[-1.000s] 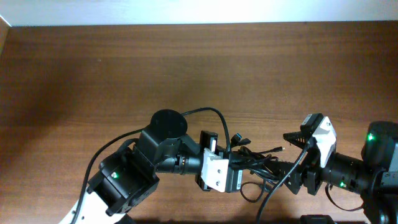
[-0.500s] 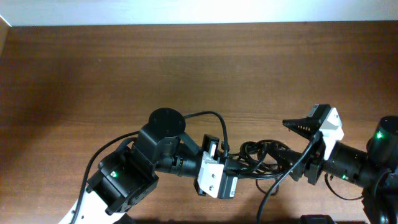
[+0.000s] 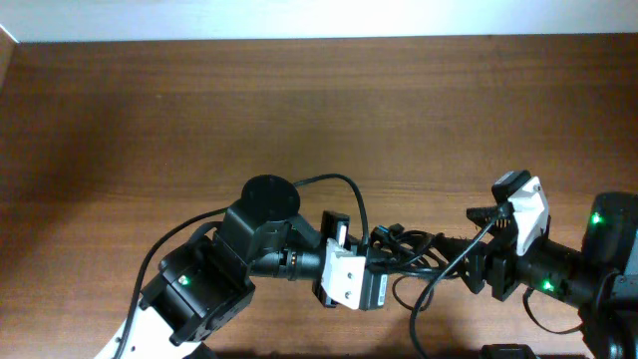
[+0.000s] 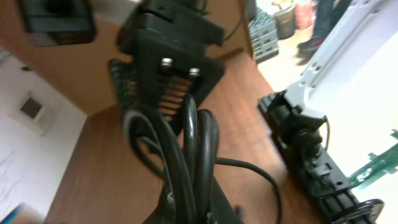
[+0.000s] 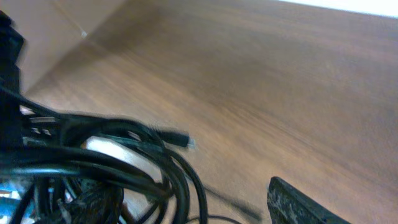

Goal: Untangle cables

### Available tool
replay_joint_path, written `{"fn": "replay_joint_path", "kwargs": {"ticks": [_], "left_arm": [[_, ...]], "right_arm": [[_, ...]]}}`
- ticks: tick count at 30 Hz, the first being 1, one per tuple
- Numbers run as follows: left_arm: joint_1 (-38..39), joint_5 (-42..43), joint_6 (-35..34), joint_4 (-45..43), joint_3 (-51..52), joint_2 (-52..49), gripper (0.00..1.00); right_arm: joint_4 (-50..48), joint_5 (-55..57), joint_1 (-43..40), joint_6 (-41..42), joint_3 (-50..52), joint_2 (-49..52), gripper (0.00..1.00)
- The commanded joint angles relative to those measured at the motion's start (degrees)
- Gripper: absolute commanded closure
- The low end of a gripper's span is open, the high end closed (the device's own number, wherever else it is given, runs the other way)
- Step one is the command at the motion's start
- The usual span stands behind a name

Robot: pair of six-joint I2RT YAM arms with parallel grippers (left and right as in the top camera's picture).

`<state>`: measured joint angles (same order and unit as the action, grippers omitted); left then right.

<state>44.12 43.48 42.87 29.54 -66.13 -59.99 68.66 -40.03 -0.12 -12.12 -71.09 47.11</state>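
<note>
Black cables [image 3: 427, 245] trail from raised left end effector [image 3: 391, 262].

Black cables [image 3: 409, 249], brown wood-grain table [image 3: 299, 120]

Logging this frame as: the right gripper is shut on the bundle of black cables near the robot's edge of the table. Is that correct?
Not quite: it is the left gripper that is shut on the cables, as the left wrist view shows. The bundle is indeed near the robot's edge of the table.
</note>
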Motion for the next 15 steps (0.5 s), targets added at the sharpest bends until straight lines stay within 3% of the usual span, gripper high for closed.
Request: {"fn": "replay_joint_path", "kwargs": {"ticks": [1, 9, 15], "left_arm": [[0.3, -5.7, 0.3, -0.3, -0.7, 0.7, 1.00], [0.3, -7.3, 0.3, 2.1, -0.7, 0.7, 1.00], [0.3, -0.6, 0.5, 2.5, -0.7, 0.7, 1.00]], "right_arm": [[2.0, 4.3, -0.3, -1.6, -0.9, 0.2, 0.28], [0.9, 4.0, -0.3, -6.1, -0.9, -1.8, 0.28], [-2.1, 1.0, -0.3, -12.6, -1.0, -3.3, 0.28]]}}
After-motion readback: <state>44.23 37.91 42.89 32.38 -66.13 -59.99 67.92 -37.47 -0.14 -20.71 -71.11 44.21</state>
